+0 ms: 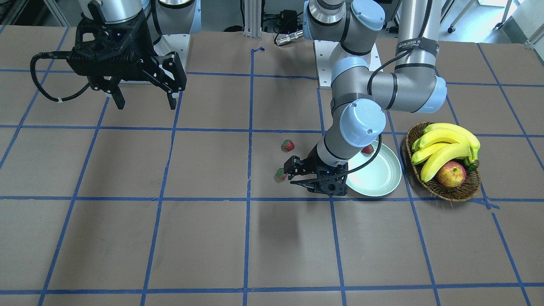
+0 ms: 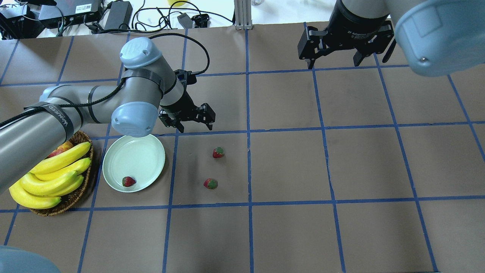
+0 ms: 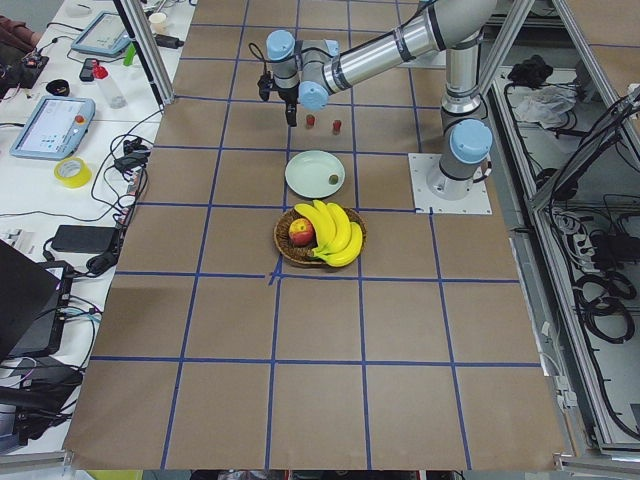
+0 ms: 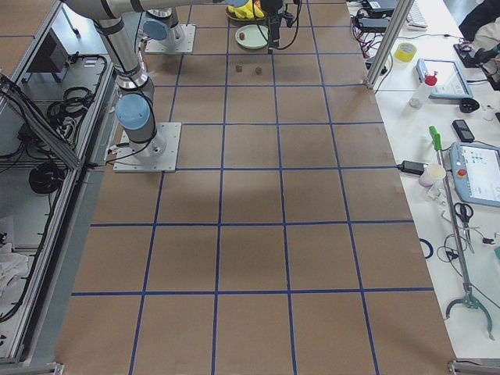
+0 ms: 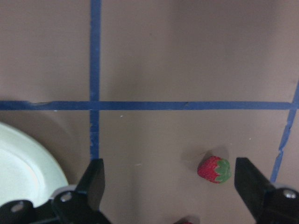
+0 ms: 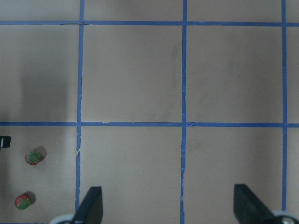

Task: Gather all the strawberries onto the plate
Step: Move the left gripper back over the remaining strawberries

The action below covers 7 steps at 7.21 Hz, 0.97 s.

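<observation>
Overhead, left to right across the worktop (image 2: 288, 163): a wicker basket (image 2: 81, 191) of bananas (image 2: 53, 176), then the plate (image 2: 140, 153), just beside the basket, with the plated strawberry (image 2: 129, 181) inside near its robot-side rim. Past the plate's far edge, hovering, the left hand (image 2: 195, 129), jaws apart, nothing between them. Right of that hand and somewhat nearer the robot, the far loose strawberry (image 2: 218, 152). Nearer the robot again, the near loose strawberry (image 2: 210, 184). Both on bare worktop, apart from each other and from the plate. At far right, well away from every berry, the right hand (image 2: 334, 64), jaws likewise apart and empty.

From the front-facing camera: the apple (image 1: 451, 174) in full, a mere sliver behind the bananas overhead. In that same view, the plated strawberry partly masked by the left arm (image 1: 352, 123).

Through the left wrist camera: the far loose strawberry low in frame between the two fingertips (image 5: 250, 182), closer to the frame's right one, untouched. Near loose strawberry cut off at the bottom edge, just a red scrap. Plate reduced to an arc at lower left.

Through the right wrist camera: both loose berries small at lower left, plate out of frame.

In the two side views, berries only dots, caps impossible to make out.
</observation>
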Each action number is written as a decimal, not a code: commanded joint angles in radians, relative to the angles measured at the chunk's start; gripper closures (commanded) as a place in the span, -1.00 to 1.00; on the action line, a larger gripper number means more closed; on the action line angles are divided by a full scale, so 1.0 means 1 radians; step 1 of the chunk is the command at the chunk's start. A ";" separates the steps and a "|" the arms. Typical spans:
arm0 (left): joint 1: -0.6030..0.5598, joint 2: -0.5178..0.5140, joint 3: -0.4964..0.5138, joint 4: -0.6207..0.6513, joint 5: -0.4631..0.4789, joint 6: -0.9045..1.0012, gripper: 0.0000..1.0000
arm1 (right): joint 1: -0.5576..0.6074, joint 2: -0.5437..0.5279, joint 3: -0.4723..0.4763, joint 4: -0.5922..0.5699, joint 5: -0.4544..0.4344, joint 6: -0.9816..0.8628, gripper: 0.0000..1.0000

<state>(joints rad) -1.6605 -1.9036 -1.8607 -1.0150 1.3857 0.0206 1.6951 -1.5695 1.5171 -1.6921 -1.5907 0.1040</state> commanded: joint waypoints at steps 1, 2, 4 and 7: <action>-0.028 -0.018 -0.043 0.038 -0.005 0.186 -1.00 | 0.000 -0.001 0.000 0.000 -0.002 0.000 -1.00; -0.047 -0.023 -0.058 0.038 -0.004 0.191 -1.00 | 0.000 0.000 0.002 0.002 0.000 0.000 -1.00; -0.076 -0.032 -0.081 0.074 -0.001 0.191 -0.93 | 0.000 0.000 0.002 0.002 0.002 0.000 -1.00; -0.087 -0.040 -0.110 0.090 -0.004 0.190 -0.61 | 0.002 0.000 0.002 0.002 0.000 -0.001 -1.00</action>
<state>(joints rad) -1.7411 -1.9401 -1.9633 -0.9285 1.3824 0.2112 1.6952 -1.5693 1.5186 -1.6908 -1.5906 0.1040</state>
